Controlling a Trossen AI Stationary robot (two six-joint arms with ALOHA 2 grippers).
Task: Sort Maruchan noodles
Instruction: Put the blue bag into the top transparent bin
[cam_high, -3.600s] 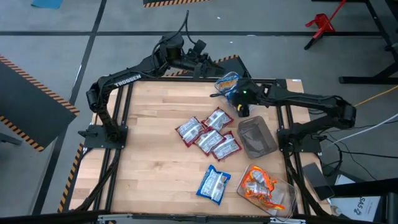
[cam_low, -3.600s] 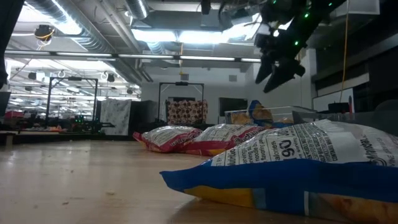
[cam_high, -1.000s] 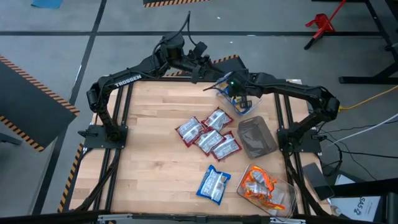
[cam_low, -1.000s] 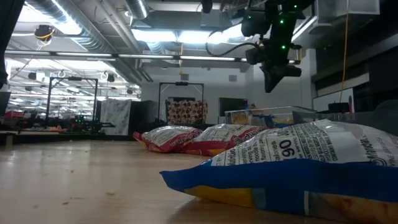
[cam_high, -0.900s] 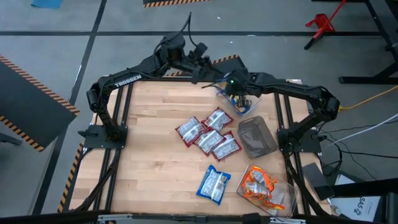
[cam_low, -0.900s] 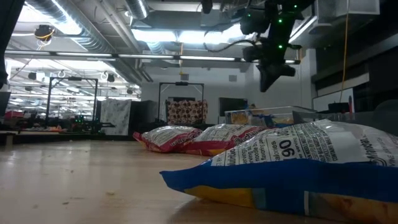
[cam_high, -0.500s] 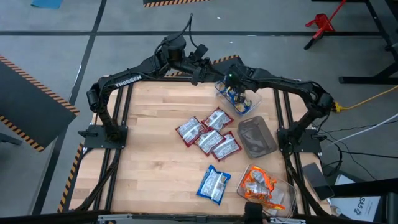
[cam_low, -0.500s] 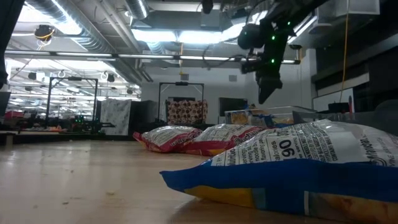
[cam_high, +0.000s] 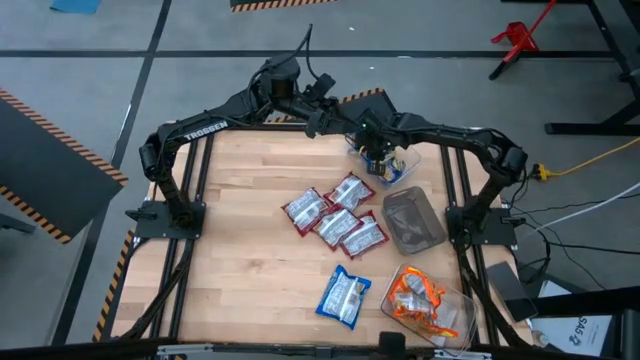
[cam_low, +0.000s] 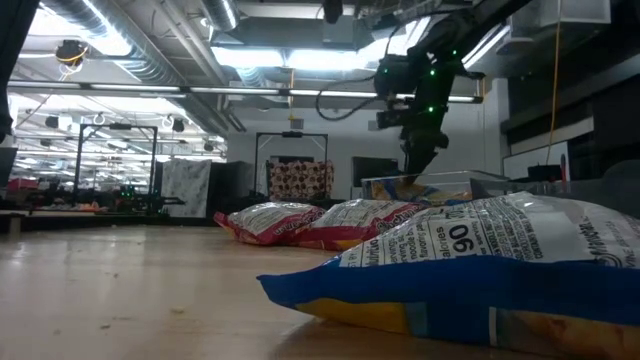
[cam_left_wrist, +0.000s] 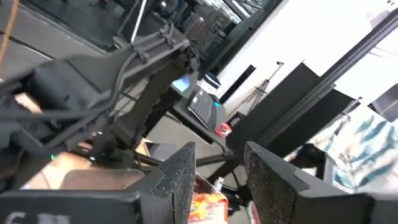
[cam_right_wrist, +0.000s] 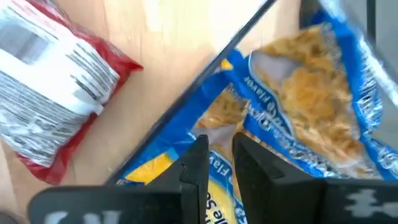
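Blue-and-yellow Maruchan noodles packets (cam_right_wrist: 298, 81) lie in a clear tub (cam_high: 402, 166) at the table's far right. My right gripper (cam_right_wrist: 218, 147) is slightly open and points steeply down into this tub, just inside its rim (cam_right_wrist: 205, 68); the low view shows it there too (cam_low: 415, 172). Several red-and-white packets (cam_high: 335, 215) lie flat mid-table, one (cam_right_wrist: 56, 81) right beside the tub. One more blue packet (cam_high: 343, 295) rests flat near the front edge. My left gripper (cam_left_wrist: 219, 157) is raised over the far edge (cam_high: 325, 110), open and holding nothing. My right gripper's slightly open fingertips (cam_right_wrist: 198, 149) come from above, pointing down, right at a blue packet (cam_right_wrist: 230, 121) lying in the tub. Whether they touch it I cannot tell.
A dark grey tub (cam_high: 412, 220) stands on the right side, next to the red packets. At the front right is a clear tub (cam_high: 455, 312) with orange packets. The table's left half is bare wood (cam_high: 240, 220).
My right gripper has come down and a little toward the table's left, into the clear tub with the blue packets. It has tipped from slanting to steeply downward and closed most of the way. The packets have not moved.
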